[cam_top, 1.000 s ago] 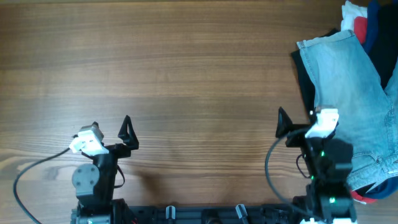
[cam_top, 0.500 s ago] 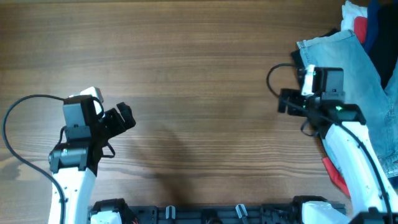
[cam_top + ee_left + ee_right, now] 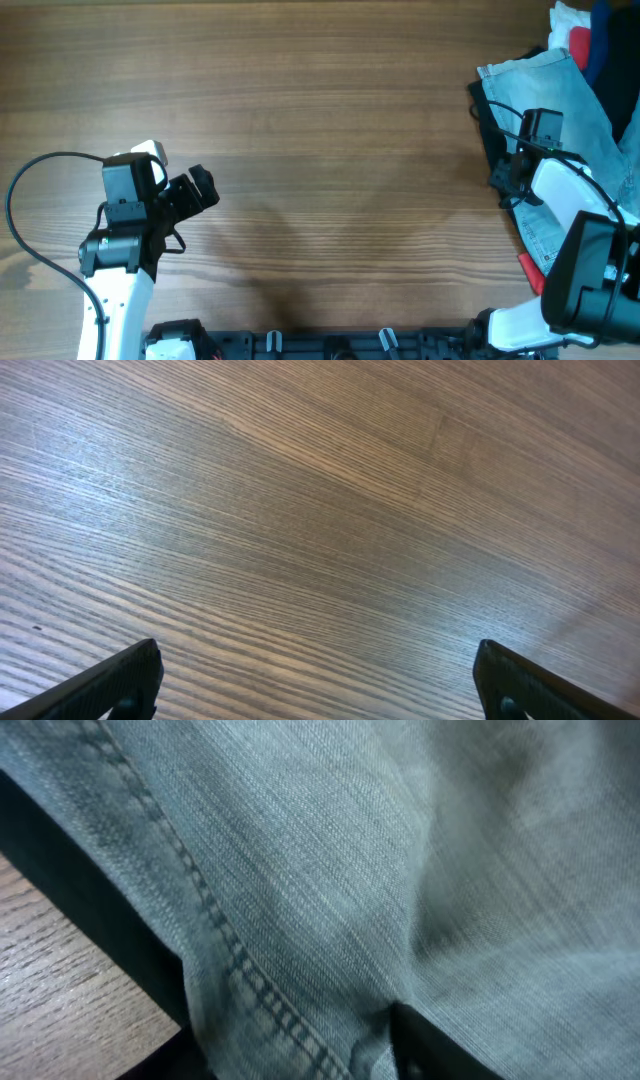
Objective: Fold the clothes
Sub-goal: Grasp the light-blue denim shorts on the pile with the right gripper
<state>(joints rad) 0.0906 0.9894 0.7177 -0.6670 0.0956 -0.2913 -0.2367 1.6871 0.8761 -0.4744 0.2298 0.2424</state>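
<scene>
Denim jeans bunched at bench right edge, directly under right tool, at their left seam beside black cloth; grip unclear. Left tool released, well apart.

A black garment and red, white, blue pieces lie on a wooden table.
</scene>
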